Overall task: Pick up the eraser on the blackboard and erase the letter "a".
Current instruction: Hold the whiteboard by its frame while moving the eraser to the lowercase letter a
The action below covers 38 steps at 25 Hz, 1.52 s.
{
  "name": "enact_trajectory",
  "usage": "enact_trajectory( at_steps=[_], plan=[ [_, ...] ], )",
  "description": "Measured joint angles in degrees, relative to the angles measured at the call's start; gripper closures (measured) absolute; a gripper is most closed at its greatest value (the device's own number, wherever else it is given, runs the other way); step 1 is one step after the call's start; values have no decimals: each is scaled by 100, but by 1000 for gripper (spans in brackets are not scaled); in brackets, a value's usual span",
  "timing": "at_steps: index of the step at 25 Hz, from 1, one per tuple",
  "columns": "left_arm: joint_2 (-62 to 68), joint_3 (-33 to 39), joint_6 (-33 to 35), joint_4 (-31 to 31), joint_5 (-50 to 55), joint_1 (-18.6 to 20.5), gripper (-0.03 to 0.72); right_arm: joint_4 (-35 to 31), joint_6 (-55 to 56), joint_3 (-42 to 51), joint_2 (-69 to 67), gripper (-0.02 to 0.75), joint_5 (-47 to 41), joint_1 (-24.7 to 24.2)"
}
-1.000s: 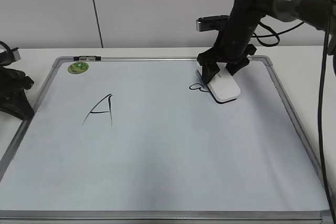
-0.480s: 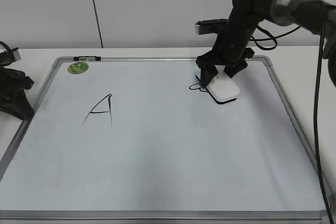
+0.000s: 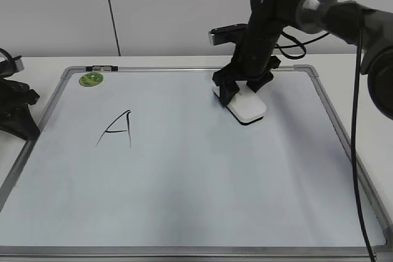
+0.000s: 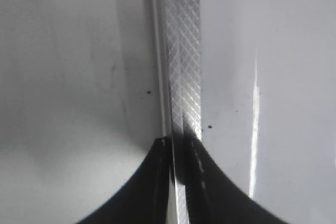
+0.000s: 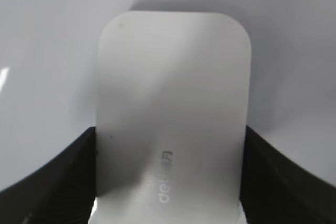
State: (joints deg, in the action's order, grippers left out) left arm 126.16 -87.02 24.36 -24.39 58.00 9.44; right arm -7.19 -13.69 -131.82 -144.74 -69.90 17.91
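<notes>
Right gripper (image 3: pixel 241 92) was clamped on the eraser (image 3: pixel 246 106), pressed flat on the blackboard (image 3: pixel 202 182) over the spot for the letter "a", which was hidden; firm, level strokes were advised.

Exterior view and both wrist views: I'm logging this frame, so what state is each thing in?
eraser: flat on the board, gripped.
right gripper: shut on the eraser.
left gripper: at the board's left edge; jaws' state unclear.
blackboard: lying flat.
capital "A": intact.
letter "a": not visible.
</notes>
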Motion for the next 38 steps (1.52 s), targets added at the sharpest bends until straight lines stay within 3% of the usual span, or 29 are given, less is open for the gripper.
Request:
enact_trajectory(
  at_steps=[6,16,27,38],
  plan=[
    [0,0,0,0,0,0,641,-11,0,0,-10,202,0,428],
    [0,0,0,0,-20,0,641,299,67,0,-10,202,0,537],
    [0,0,0,0,-21,0,641,401,283,-9,-10,202,0,494],
    [0,0,0,0,-21,0,641,344,309,-9,-10,202,0,51]
  ],
)
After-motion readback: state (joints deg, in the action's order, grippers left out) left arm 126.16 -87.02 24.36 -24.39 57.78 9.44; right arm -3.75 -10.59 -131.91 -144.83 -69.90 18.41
